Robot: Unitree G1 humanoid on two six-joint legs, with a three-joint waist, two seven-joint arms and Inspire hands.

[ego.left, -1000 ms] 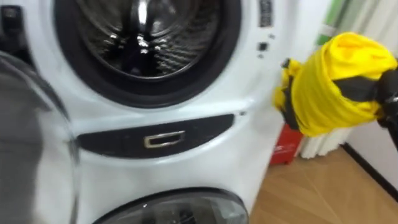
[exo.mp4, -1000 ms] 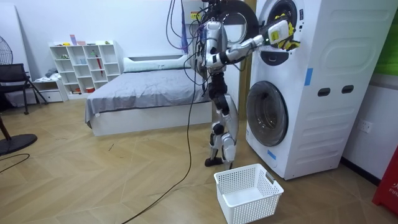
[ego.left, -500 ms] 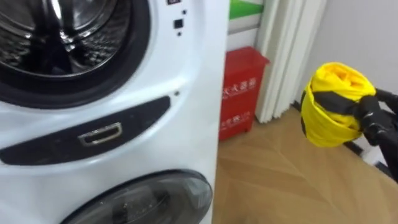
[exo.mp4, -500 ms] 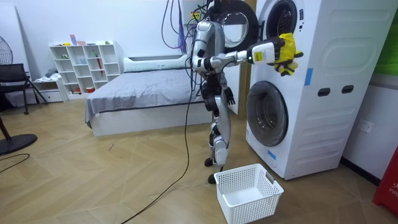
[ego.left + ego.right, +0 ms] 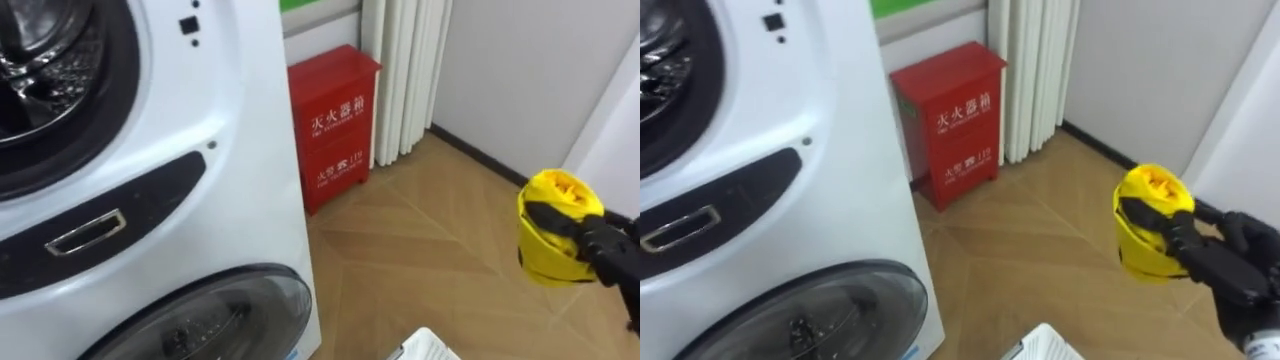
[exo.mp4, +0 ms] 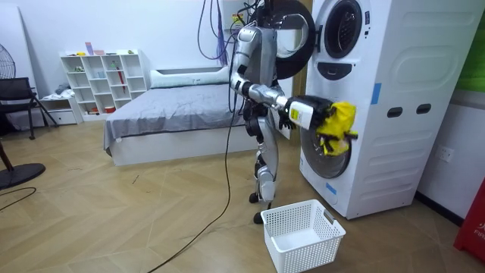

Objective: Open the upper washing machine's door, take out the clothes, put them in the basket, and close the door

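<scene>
Yellow cloth [image 5: 555,235] is bunched into a tight ball in the robot's right hand [image 5: 610,250], whose dark fingers curl round its near right side. The bundle sticks out to the left of the palm. It is clear of the washing machine [image 5: 220,150] and out in the open air over the wooden floor [image 5: 430,240], to the right of the machine's front. In the room view a loose end of the cloth hangs down from the ball, in front of the lower round door [image 6: 326,140].

What the coming move seems to turn on is the drop. The white basket [image 6: 267,220] sits on the floor well below the cloth and a little toward the room view's left, nearer the robot's feet. A corner of it shows at the bottom edge of the left eye view. The right arm would likely need to bring the bundle down and in toward the body before letting go.

A red cabinet [image 5: 335,125] and a white curtain [image 5: 405,80] stand far off against the wall.
</scene>
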